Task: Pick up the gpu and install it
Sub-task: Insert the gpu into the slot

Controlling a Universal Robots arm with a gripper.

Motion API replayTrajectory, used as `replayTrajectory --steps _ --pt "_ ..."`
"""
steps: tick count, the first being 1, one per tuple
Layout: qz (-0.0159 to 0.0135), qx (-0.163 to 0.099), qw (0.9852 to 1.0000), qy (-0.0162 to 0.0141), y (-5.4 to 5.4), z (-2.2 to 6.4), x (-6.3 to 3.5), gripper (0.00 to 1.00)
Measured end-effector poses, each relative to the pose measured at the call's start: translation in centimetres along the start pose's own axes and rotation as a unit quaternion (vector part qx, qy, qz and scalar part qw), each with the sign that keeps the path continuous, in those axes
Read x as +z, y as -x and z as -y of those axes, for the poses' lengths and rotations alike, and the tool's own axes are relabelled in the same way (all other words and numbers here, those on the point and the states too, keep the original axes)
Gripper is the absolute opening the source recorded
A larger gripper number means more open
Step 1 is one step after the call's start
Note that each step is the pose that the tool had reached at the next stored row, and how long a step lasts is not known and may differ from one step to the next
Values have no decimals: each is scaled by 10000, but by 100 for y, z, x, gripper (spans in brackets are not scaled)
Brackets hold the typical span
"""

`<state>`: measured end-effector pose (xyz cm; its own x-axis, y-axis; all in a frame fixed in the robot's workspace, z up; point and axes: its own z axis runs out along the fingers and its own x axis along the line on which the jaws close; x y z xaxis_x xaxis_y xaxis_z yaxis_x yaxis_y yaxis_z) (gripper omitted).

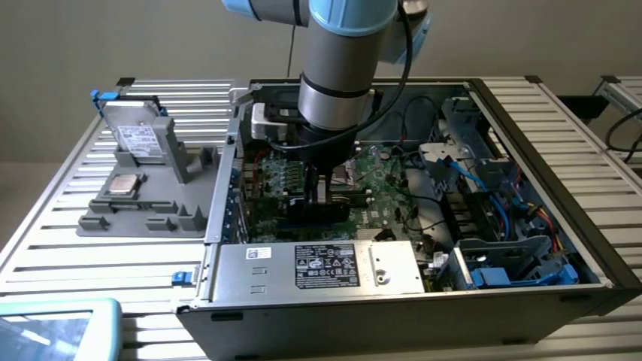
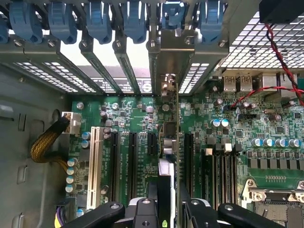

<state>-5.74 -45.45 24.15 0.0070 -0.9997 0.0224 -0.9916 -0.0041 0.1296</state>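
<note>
One arm: the blue-and-silver robot arm (image 1: 336, 68) reaches straight down into the open computer case (image 1: 592, 256), which sits on the slatted tabletop (image 1: 60, 248).
Gripper: from outside, the gripper (image 1: 323, 197) hangs low over the green motherboard (image 1: 386, 177). The wrist view shows its black fingers (image 2: 197, 216) pressed to either side of the card, clamped on it.
Gpu: in the exterior view the gpu (image 1: 301, 213) is a dark block under the wrist. The wrist view gives the gpu (image 2: 169, 137) edge-on and upright, running between black expansion slots. Its silver bracket (image 2: 173, 52) lies against the rear openings below the blue clips (image 2: 99, 21). Whether it is fully seated cannot be told.
Exterior view adds: a grey fixture (image 1: 150, 203) with a silver drive (image 1: 140, 139) standing in it, at the exterior view's left, and a labelled power supply (image 1: 321, 267) along the case's near edge.
Wrist view adds: a white slot (image 2: 95, 161) and a braided yellow cable (image 2: 45, 145) beside the board.
</note>
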Motion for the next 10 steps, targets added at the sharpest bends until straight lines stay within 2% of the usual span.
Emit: replayTrajectory --steps 10 --pt "-2 -4 10000 0 0 0 4 27"
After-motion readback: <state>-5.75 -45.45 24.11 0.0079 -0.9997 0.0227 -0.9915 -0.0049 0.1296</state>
